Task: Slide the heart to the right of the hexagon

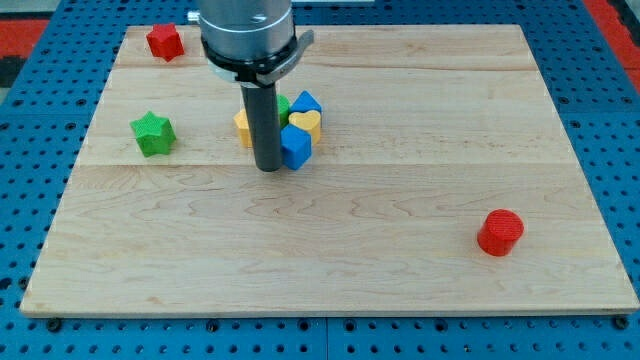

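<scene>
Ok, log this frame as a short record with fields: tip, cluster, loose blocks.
tip: my tip touches the blue block from the view's left
cluster: yellow heart, second blue block, a green block and a yellow block, both partly hidden by the rod
loose blocks: green star, red star, red cylinder

The arm comes down from the view's top, left of centre, its grey cylindrical end [247, 30] ringed by a metal clamp. From it a straight dark rod [263, 120] hangs upright. My tip [268, 167] rests on the tabletop [400, 240].
</scene>
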### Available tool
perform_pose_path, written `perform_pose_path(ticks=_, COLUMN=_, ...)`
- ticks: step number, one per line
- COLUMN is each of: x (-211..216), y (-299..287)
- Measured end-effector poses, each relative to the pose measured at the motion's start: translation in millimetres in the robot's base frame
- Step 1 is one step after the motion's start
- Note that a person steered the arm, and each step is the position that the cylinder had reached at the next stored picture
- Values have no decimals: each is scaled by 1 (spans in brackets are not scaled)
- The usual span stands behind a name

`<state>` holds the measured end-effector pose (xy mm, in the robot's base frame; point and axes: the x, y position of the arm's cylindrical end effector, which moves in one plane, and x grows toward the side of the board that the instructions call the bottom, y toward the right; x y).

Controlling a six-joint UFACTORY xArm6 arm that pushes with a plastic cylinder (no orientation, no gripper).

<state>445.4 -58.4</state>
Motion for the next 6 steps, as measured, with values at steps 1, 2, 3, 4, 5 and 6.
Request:
perform_pose_path(ticks=1, x=34, y=37)
perform_pose_path(ticks=2, x=24, y=156)
perform_pose_path(ticks=3, x=-42, y=150)
perform_pose_path(ticks=4, x=-43, y=89)
perform_pose_path(ticks=5, x=-43, y=61)
perform_pose_path(ticks=6, x=-44, y=50)
